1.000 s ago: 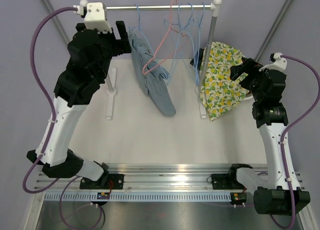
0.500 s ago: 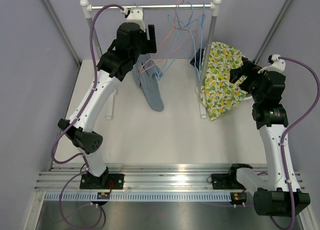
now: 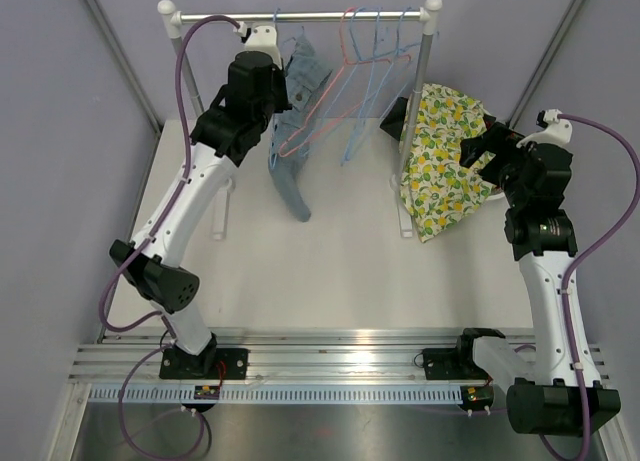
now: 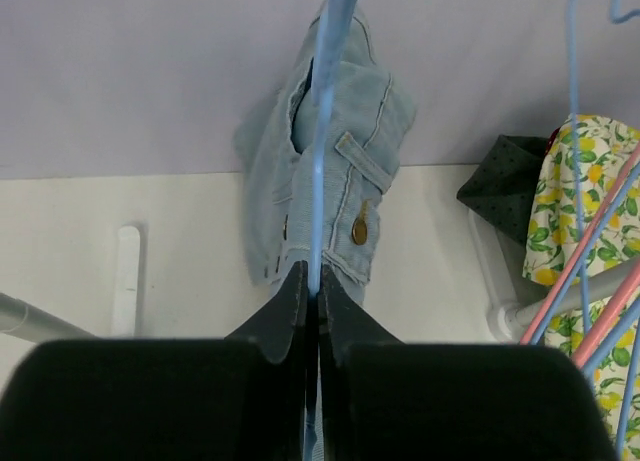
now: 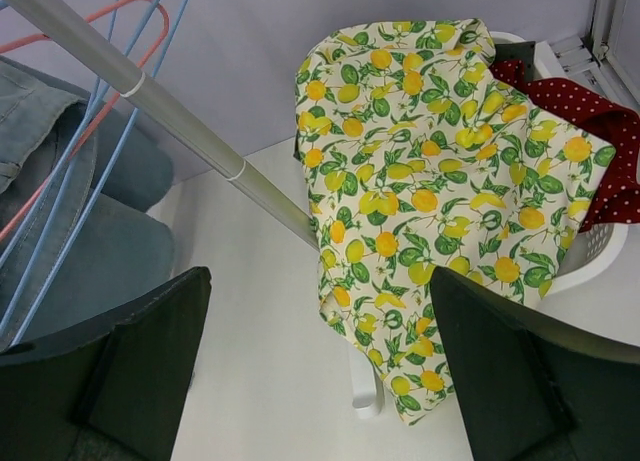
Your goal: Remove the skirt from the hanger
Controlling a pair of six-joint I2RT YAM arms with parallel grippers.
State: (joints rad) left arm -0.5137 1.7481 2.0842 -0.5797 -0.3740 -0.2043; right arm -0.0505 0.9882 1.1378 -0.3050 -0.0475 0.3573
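My left claw [image 3: 287, 69] is pressed together on the wire of the blue hanger [image 4: 322, 121], up at 12 o'clock on the bench [image 3: 330, 281], just under the rail [image 3: 340, 14]. The denim skirt [image 4: 335, 161] hangs on that hanger, with its waistband edge right at my fingertips. I cannot tell whether any denim is caught in the pinch too. My right claw [image 5: 320, 381] is spread wide and holds nothing. It sits well apart at 3 o'clock, facing the lemon-print cloth [image 5: 420, 181] draped over the white basket [image 5: 590, 249].

I see several risks. I have the wire, not the cloth, so a pull may carry hanger and skirt off the rail together. The skirt hangs bunched and lopsided, so a jerk could drop it in a heap on the bench. The pink hanger [image 4: 600, 209] lies across the other blue hangers at 3 o'clock of the skirt. Swinging that way could hook the wires together. A hard tug along the rail might also rock the whole rack. Nothing is gripping the skirt itself, so it can slide whichever way the wire tilts.

I can read no writing. The skirt's metal button [image 4: 358, 229] shows no legible mark, and I see no brand tag.
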